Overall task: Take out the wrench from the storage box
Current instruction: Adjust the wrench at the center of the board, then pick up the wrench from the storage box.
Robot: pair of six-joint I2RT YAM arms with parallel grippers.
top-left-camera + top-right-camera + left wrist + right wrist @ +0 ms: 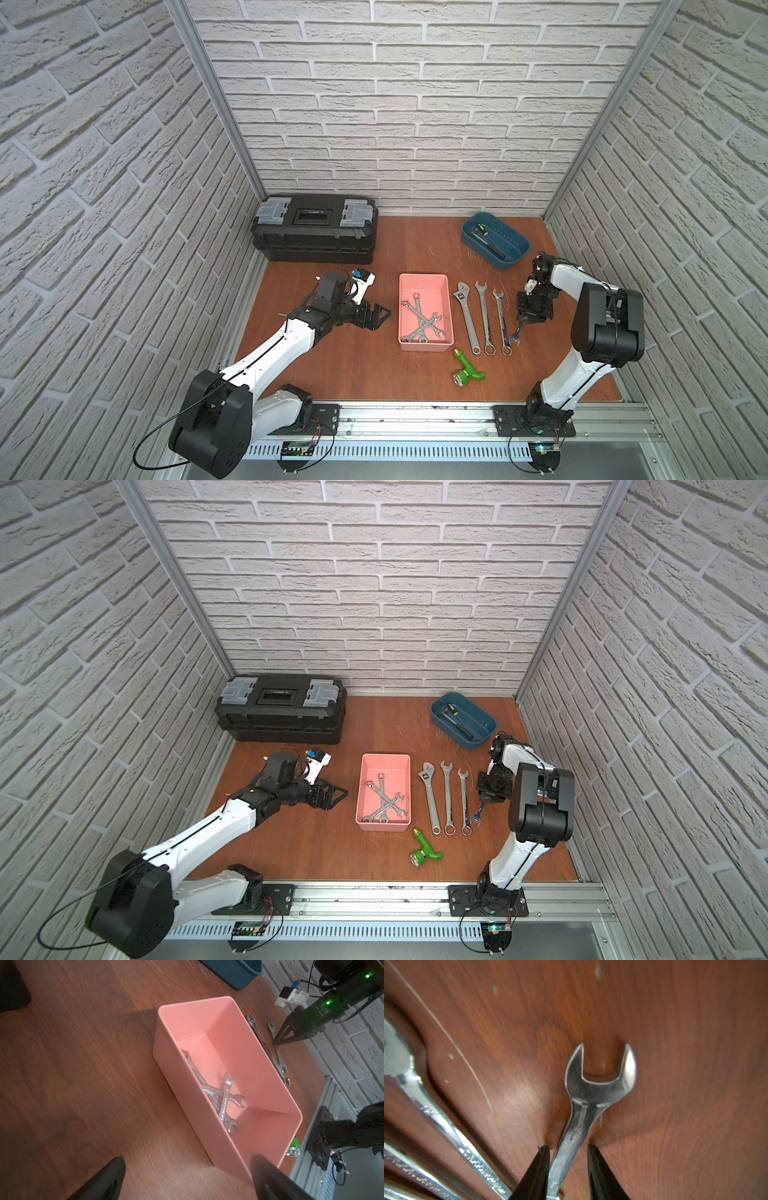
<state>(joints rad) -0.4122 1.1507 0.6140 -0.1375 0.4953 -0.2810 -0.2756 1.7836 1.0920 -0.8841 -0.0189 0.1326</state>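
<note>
Although the jaws of the right gripper (pixel 568 1148) stood slightly parted around the wrench (pixel 600 1078), well right of the storage box (pixel 425 346), its shaft seemingly leaned on one finger; lifting away could drag it. The left gripper (pixel 380 318) gaped empty.

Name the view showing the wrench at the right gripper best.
The right wrist view: the wrench is close up, open-end head clear, shaft between the fingers of the right gripper. Both top views show it tiny, partly under the gripper. The left wrist view doesn't clearly show it.
</note>
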